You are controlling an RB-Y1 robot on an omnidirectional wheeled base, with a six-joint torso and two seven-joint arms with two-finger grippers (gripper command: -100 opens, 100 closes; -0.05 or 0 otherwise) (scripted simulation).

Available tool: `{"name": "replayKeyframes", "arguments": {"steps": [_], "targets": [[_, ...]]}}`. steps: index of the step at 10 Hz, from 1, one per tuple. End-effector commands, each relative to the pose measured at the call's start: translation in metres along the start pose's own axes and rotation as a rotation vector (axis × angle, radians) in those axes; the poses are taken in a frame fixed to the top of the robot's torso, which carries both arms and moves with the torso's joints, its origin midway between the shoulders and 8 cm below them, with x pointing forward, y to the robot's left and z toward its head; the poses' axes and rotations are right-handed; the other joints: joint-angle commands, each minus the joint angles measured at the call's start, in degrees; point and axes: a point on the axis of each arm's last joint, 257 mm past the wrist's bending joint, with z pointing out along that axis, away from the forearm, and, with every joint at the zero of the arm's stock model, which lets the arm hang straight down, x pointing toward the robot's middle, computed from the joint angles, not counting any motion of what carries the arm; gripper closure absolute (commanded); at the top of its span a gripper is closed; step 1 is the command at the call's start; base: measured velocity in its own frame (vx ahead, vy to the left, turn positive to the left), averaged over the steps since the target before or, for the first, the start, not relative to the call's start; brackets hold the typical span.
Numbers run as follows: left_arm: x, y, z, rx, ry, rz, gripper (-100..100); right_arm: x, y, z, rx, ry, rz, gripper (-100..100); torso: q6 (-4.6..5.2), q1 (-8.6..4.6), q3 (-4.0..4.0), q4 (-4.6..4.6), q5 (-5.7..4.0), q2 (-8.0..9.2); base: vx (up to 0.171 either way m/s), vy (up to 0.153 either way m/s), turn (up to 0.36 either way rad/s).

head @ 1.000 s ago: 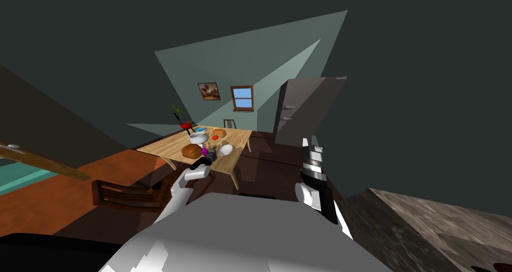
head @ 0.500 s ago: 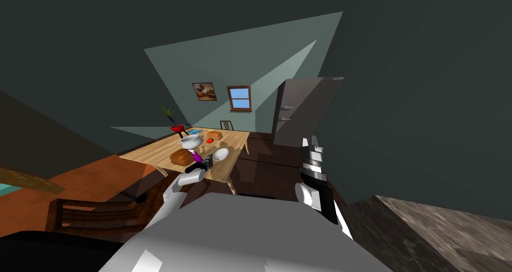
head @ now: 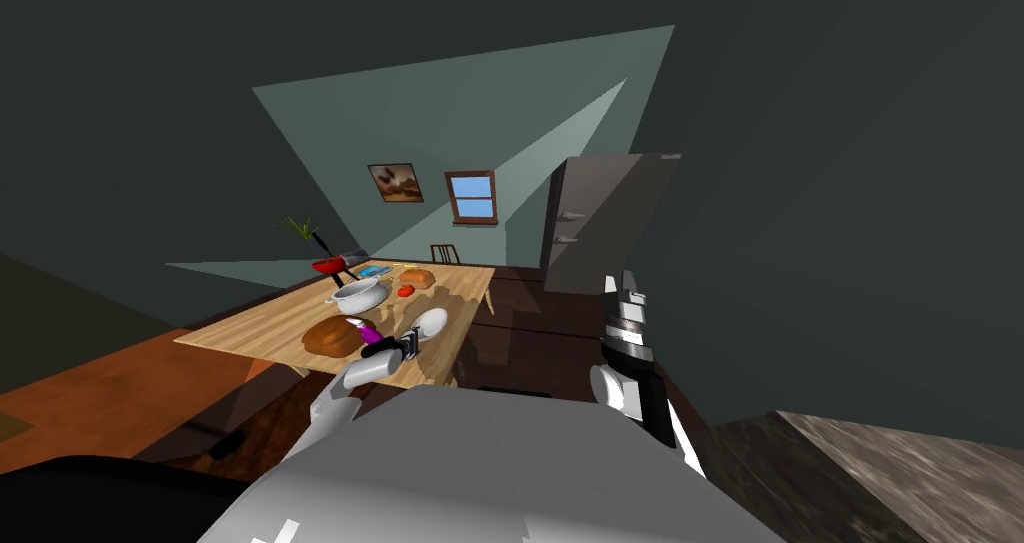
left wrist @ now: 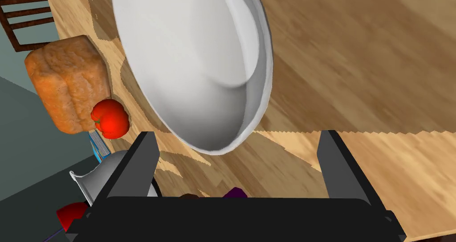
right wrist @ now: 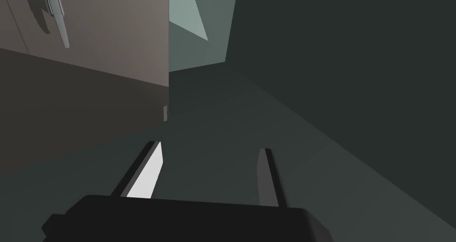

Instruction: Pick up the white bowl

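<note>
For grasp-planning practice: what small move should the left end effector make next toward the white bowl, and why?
Probably ease the left end effector forward a little: its fingers stand open, and the near rim of the white bowl, on the wooden table, lies just beyond the fingertips, not yet between them.

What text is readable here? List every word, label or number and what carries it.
None readable. The round white bowl, light wooden table, brown bread loaf and red tomato bear no writing. The flat blue item on the table and the framed wall picture are too small to tell.
</note>
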Motion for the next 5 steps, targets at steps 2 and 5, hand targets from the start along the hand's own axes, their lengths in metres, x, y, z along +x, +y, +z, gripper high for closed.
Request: {"name": "replayKeyframes", "arguments": {"steps": [2, 5], "targets": [[-0.002, 0.014, 0.001, -0.038, -0.002, -0.007, -100, 0.0, 0.0, 0.0, 0.0, 0.0, 0.0, 0, 0.0, -0.02, -0.02, -0.01, -0.01, -0.02, 0.138, 0.021, -0.048], [0.004, 0.022, 0.01, -0.037, -0.002, -0.013, -100, 0.0, 0.0, 0.0, 0.0, 0.0, 0.0, 0, -0.01, -0.07, 0.35, 0.13, -0.03, 0.63, 0.017, 0.024, -0.008]]}}
